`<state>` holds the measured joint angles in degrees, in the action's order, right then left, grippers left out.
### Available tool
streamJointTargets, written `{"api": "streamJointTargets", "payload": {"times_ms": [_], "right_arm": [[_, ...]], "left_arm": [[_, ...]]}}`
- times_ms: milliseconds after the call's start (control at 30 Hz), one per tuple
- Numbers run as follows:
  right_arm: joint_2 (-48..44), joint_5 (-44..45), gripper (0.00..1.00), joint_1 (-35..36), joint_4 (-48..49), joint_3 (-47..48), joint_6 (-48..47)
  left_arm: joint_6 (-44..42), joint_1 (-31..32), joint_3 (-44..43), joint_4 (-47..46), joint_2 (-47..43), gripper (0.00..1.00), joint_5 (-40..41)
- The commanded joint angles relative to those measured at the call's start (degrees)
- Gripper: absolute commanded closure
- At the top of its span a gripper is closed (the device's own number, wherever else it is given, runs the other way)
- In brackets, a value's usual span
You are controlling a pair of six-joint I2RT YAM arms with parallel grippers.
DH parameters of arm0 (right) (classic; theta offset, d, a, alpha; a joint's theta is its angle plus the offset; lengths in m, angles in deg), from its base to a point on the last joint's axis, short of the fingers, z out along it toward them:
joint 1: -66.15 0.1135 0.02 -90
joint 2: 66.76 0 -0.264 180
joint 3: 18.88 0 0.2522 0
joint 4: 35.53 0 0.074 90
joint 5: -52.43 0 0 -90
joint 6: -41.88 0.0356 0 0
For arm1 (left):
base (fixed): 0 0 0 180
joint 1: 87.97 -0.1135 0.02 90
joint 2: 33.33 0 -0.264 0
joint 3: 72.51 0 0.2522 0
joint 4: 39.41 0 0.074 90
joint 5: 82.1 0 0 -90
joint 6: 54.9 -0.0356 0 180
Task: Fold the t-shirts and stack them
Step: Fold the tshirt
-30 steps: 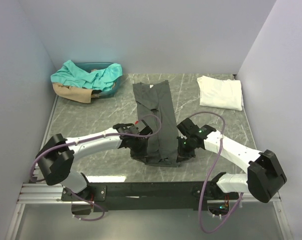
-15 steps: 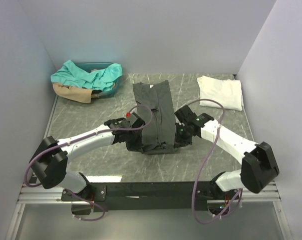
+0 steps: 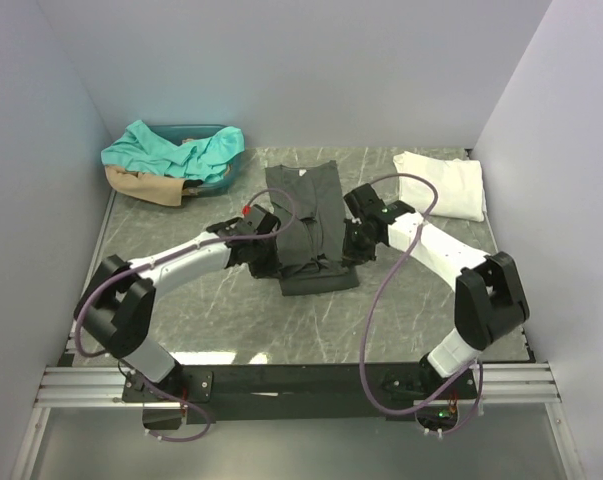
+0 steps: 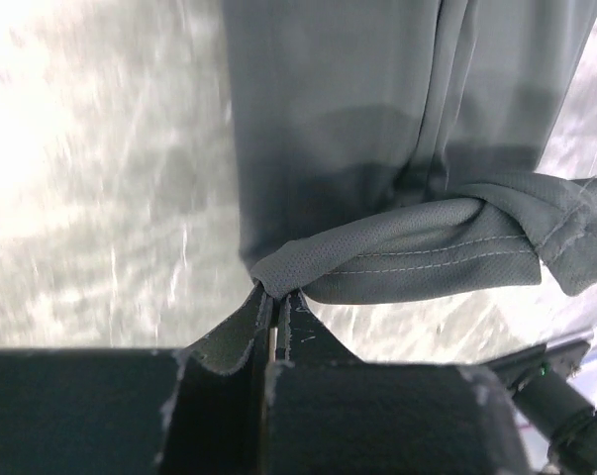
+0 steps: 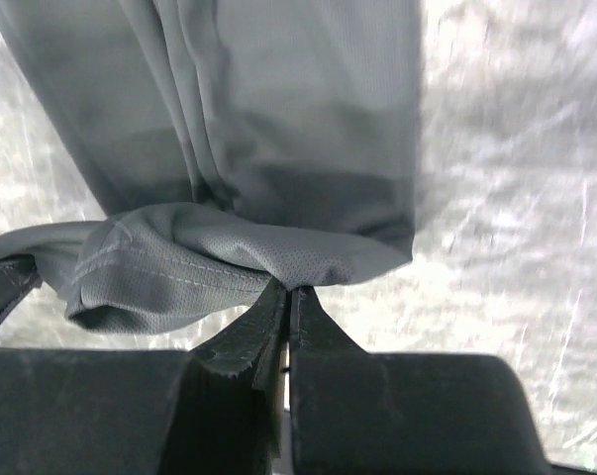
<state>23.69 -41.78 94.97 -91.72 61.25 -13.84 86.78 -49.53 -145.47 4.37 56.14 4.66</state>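
Charcoal grey t-shirt [image 3: 306,215] lies mid-desk as a long narrow strip, sides already folded in, collar end with its small label toward the back wall. Its near hem is lifted off the surface and doubled back over the body, bunched into a soft roll between the two arms. Left pincer [image 3: 269,258] is pressed together on the left corner of that hem; the left wrist view shows its fingers [image 4: 244,332] nipping the stitched edge of the grey cloth [image 4: 357,119]. Right pincer [image 3: 353,250] is likewise clamped on the right corner; the right wrist view shows its fingers [image 5: 318,332] tight on the fold of the shirt [image 5: 278,109]. Both arms reach in from either side, wrists just beside the garment. The desk [image 3: 181,310] is grey-green marble-look, bare in front of the shirt. A white t-shirt [image 3: 441,185] sits folded at the back right corner, well apart from the grey one. At the back left, a teal shirt [image 3: 171,148] spills out of a dark bin [image 3: 221,178], with a tan shirt [image 3: 146,187] hanging over its front edge.
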Motion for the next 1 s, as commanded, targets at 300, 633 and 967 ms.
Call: {"api": "streamJointTargets", "payload": {"times_ms": [300, 633, 967], "right_arm": [[11.7, 2.8, 1.00, -5.3, 1.1, 15.2, -5.2], [20.5, 2.6, 1.00, -8.2, -0.3, 22.7, -6.9], [26.9, 1.4, 1.00, -10.5, -1.8, 31.5, -8.2]], "left_arm": [[-11.4, -8.9, -12.9, -2.0, 12.0, 1.00, -0.9], [-17.0, -13.1, -21.5, -1.1, 21.9, 1.00, -4.2], [-18.2, -15.6, -28.1, -0.2, 26.9, 0.98, -6.0]]}}
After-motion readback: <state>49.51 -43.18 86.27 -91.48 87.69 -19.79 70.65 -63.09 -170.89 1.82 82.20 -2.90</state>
